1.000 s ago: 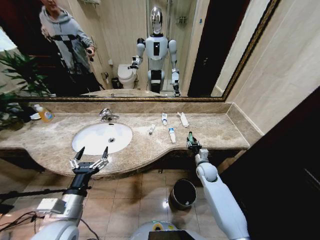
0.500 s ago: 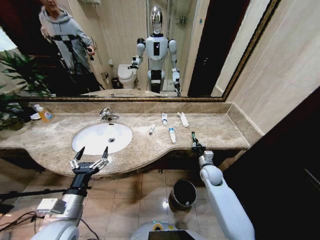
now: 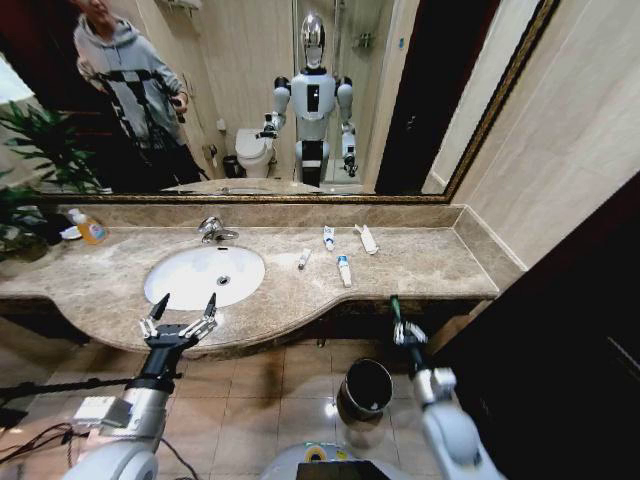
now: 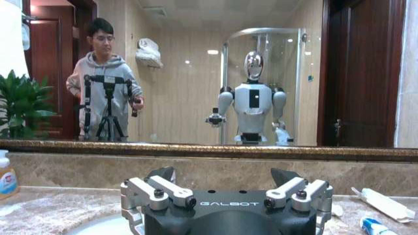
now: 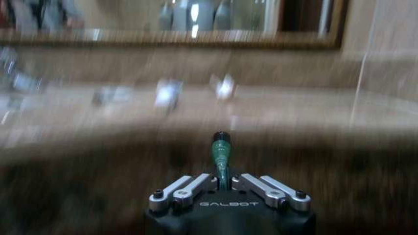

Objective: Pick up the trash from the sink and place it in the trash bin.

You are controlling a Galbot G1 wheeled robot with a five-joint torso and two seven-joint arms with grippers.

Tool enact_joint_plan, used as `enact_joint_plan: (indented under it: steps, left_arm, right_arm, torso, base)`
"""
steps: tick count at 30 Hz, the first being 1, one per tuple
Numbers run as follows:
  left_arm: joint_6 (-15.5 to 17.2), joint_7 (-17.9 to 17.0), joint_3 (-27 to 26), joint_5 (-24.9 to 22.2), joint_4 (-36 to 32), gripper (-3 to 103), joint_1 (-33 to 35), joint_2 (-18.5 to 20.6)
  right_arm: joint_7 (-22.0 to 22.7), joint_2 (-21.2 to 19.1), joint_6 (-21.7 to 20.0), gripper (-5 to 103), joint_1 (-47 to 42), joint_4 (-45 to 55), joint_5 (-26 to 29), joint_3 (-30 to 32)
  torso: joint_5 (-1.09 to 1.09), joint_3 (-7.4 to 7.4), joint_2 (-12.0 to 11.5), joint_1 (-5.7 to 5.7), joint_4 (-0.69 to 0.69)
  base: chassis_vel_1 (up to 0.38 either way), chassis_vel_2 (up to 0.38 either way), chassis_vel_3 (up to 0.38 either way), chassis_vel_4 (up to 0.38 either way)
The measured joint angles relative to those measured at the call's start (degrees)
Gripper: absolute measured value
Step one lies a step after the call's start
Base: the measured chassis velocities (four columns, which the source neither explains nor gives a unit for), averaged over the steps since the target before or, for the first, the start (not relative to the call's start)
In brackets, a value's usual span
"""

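My right gripper [image 3: 403,330] is shut on a tiny green tube [image 3: 396,308] and hangs in front of the counter edge, just right of and above the black trash bin [image 3: 366,388] on the floor. In the right wrist view the green tube [image 5: 220,151] sticks out from between the shut fingers of the right gripper [image 5: 222,185]. My left gripper [image 3: 180,318] stays open at the front rim of the white sink [image 3: 205,275]. Three small white tubes [image 3: 343,270] and a flat white packet [image 3: 367,238] lie on the marble right of the basin.
A chrome tap [image 3: 212,230] stands behind the basin. An orange-labelled soap bottle [image 3: 90,230] and a plant [image 3: 25,170] are at the far left. The left wrist view shows the left gripper [image 4: 225,182] open, with the packet [image 4: 382,203] beyond. A wall closes the right side.
My right gripper has drawn back from the counter top and moved out past its front edge, carrying the green tube toward the bin. The left arm has stayed still.
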Motion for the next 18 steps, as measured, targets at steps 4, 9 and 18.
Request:
enact_joint_plan:
  steps: [4, 9, 18]
  left_arm:
    - [0.0, 0.0, 0.0, 0.0, 0.0, 100, 0.0, 0.0]
    - [0.0, 0.0, 0.0, 0.0, 0.0, 100, 0.0, 0.01]
    - [0.0, -0.01, -0.01, 0.0, 0.01, 100, 0.0, 0.0]
  right_arm:
    - [-0.87, 0.91, 2.25, 6, -0.13, -7.35, -2.26, -0.83]
    - [-2.15, 1.22, 4.53, 6, 5.8, -22.67, -4.77, -1.28]
    - [-2.17, 3.04, 8.89, 6, 25.71, -58.8, -14.85, -2.06]
  torso:
    - [0.0, 0.0, 0.0, 0.0, 0.01]
    - [0.01, 0.01, 0.0, 0.01, 0.01]
    - [0.01, 0.02, -0.01, 0.02, 0.01]
  base:
    - [0.0, 0.0, 0.0, 0.0]
    - [0.0, 0.0, 0.0, 0.0]
    - [0.0, 0.0, 0.0, 0.0]
